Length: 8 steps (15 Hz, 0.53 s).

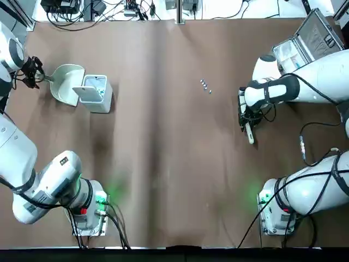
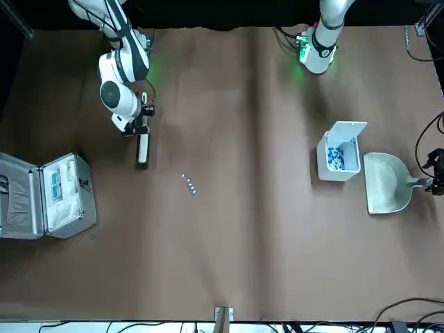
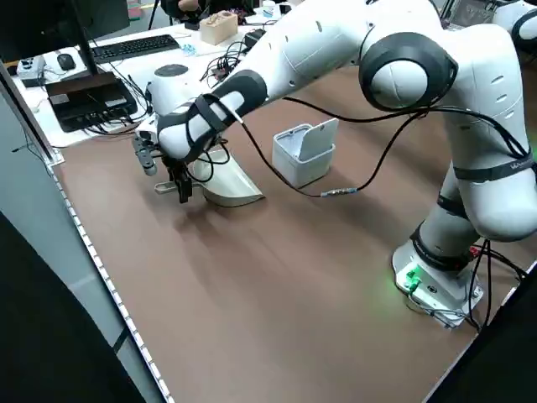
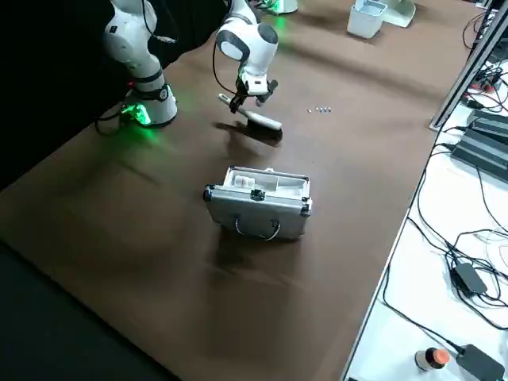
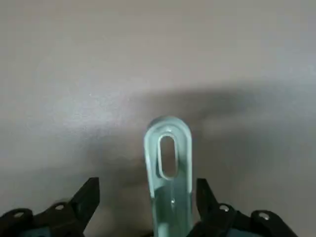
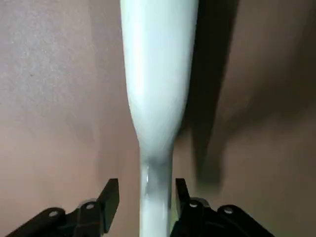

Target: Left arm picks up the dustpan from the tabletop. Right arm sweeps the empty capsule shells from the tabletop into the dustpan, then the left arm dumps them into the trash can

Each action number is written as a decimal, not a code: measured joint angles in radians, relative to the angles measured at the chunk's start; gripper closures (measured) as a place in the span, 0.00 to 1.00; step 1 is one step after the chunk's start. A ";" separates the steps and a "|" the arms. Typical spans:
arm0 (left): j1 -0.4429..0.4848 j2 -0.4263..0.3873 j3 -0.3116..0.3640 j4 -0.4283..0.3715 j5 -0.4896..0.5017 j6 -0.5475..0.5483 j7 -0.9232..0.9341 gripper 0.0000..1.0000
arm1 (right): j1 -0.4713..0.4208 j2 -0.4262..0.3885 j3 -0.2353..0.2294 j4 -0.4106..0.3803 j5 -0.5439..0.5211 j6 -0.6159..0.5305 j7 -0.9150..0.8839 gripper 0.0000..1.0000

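The cream dustpan (image 1: 66, 84) lies on the brown tabletop (image 1: 163, 164) at the far left, right beside the small grey trash can (image 1: 95, 93), whose lid stands up. My left gripper (image 1: 34, 73) is open astride the dustpan's thin handle (image 5: 168, 148), and both fingers stand off it. The empty capsule shells (image 1: 205, 85) form a tiny cluster right of centre. My right gripper (image 1: 245, 117) is open around the slim white brush (image 1: 250, 134), a little above the table, nearer my base than the shells.
An open metal case (image 1: 308, 43) lies at the far right corner, behind the right arm. Loose cables (image 1: 303, 143) trail beside the right arm's base. Bare brown surface runs between the shells and the trash can.
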 joint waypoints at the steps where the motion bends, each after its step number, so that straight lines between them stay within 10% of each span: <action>1: 0.000 0.000 0.000 0.000 0.000 0.001 0.000 0.18 | 0.000 0.000 0.000 0.000 0.000 -0.003 0.000 0.46; 8: 0.000 0.000 -0.001 0.000 0.001 0.004 0.000 0.30 | -0.006 0.000 -0.002 0.000 0.000 -0.005 0.000 0.54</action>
